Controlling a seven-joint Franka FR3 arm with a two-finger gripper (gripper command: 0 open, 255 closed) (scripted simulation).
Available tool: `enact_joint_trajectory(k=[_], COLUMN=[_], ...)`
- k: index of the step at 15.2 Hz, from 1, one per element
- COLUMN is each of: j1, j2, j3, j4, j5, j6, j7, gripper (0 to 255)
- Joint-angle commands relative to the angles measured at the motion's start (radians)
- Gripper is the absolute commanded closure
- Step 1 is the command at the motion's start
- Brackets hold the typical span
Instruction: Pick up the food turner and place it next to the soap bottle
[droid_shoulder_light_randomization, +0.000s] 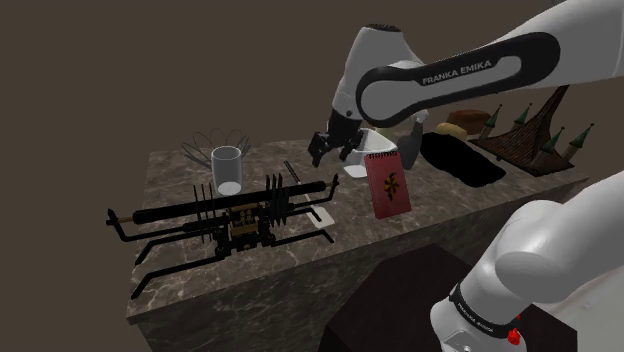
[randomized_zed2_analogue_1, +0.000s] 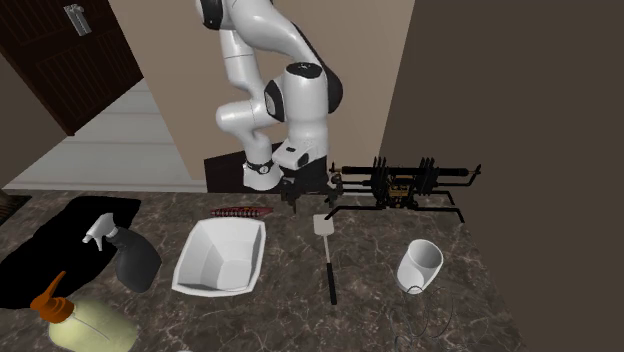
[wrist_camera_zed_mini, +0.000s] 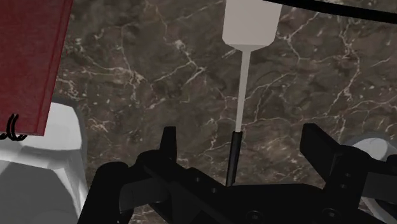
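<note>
The food turner (randomized_zed2_analogue_1: 322, 227) lies flat on the dark marble counter, its white blade toward the arm and its thin black handle (randomized_zed2_analogue_1: 329, 275) pointing away. In the wrist view the turner (wrist_camera_zed_mini: 250, 25) lies straight ahead of my gripper (wrist_camera_zed_mini: 242, 143), its handle running down between the two fingers, which stand wide apart and touch nothing. My gripper (randomized_zed2_analogue_1: 312, 195) hovers above the handle; it also shows as the gripper (droid_shoulder_light_randomization: 330, 145) in the shoulder view. A yellowish soap bottle (randomized_zed2_analogue_1: 85, 322) with an orange pump stands at the second exterior view's lower left.
Beside the turner are a white bowl (randomized_zed2_analogue_1: 222, 255), a red book (droid_shoulder_light_randomization: 388, 182) leaning on it, and a grey spray bottle (randomized_zed2_analogue_1: 130, 255). A black rack (droid_shoulder_light_randomization: 220, 215), a glass cup (randomized_zed2_analogue_1: 420, 265), a wire whisk (droid_shoulder_light_randomization: 215, 140) and a black tray (droid_shoulder_light_randomization: 462, 158) also sit on the counter.
</note>
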Motion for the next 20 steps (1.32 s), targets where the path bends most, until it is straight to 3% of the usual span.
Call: enact_joint_trajectory(k=[1,7,14,20], j1=[-0.010,-0.051,-0.065,-0.065], j2=[0.068,0.276,0.372,0.372], j3=[0.032,0.100,0.099,0.099], j4=[0.002,0.053,0.046,0.046], j5=[-0.025,-0.155,-0.221,-0.221], j6=[0.070,0.219,0.316,0.316], j7=[0.058,0.235,0.282,0.282], gripper=[0,0,0,0])
